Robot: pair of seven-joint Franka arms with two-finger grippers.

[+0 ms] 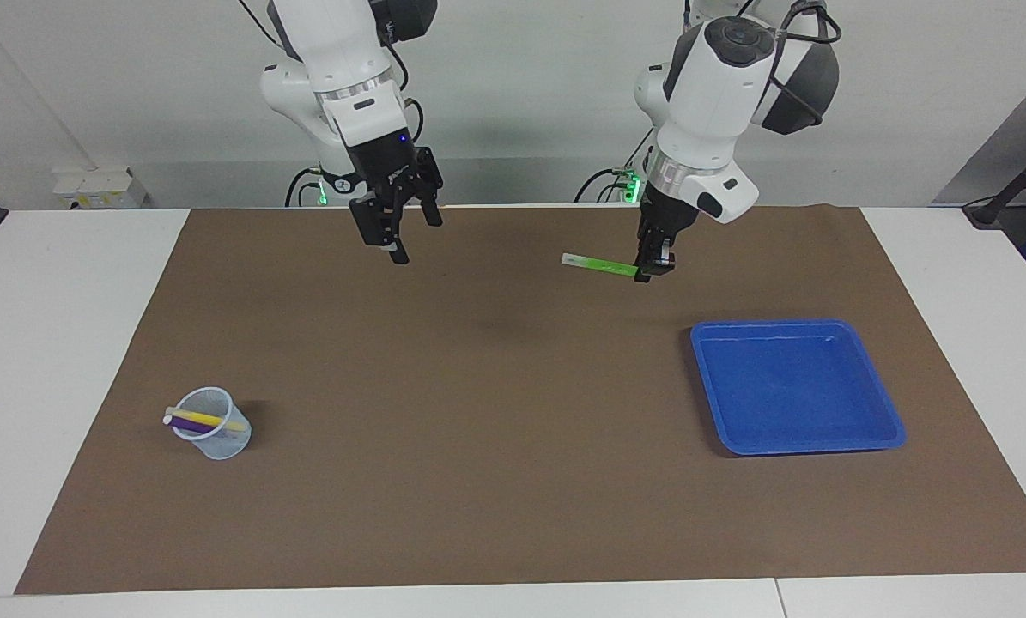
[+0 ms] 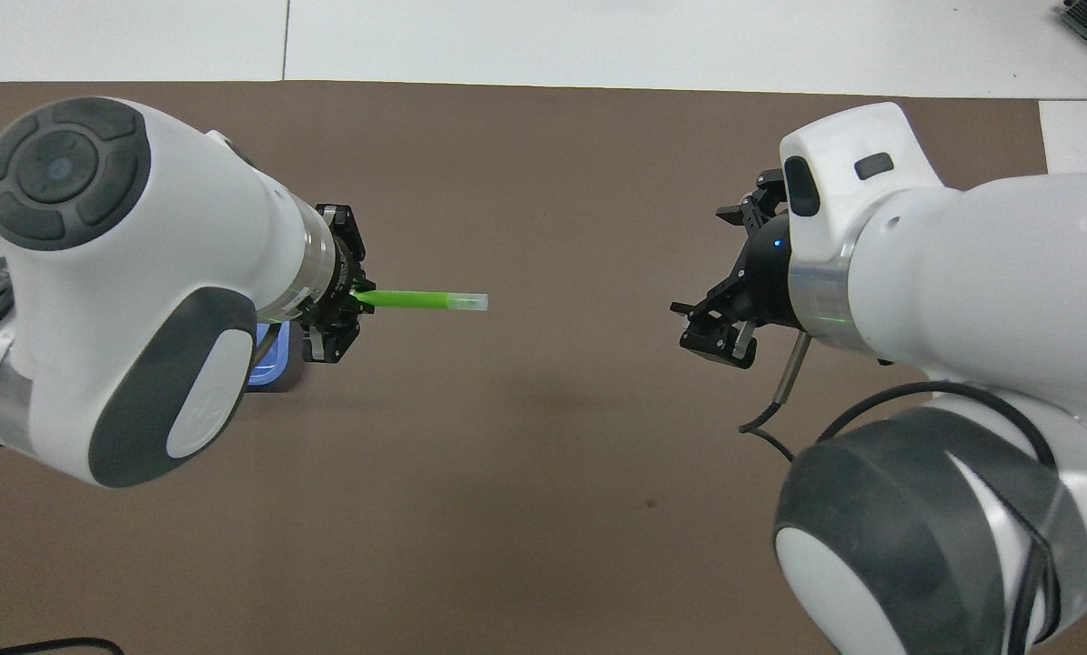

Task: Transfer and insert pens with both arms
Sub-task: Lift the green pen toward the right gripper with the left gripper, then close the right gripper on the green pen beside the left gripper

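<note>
Left claw (image 1: pixel 647 266) up over brown mat (image 1: pixel 513 481), pinching green pen (image 1: pixel 600 264) by 1 end, pen level, pale cap aimed at right claw (image 1: pixel 399 230). Right claw raised over mat, fingers spread, holding nothing. Purple pen (image 1: pixel 188 423) and yellow pen (image 1: pixel 212 420) leaning in clear cup (image 1: pixel 213 425) toward right arm's end of table. Blue tray (image 1: pixel 895 427) toward left arm's end.
</note>
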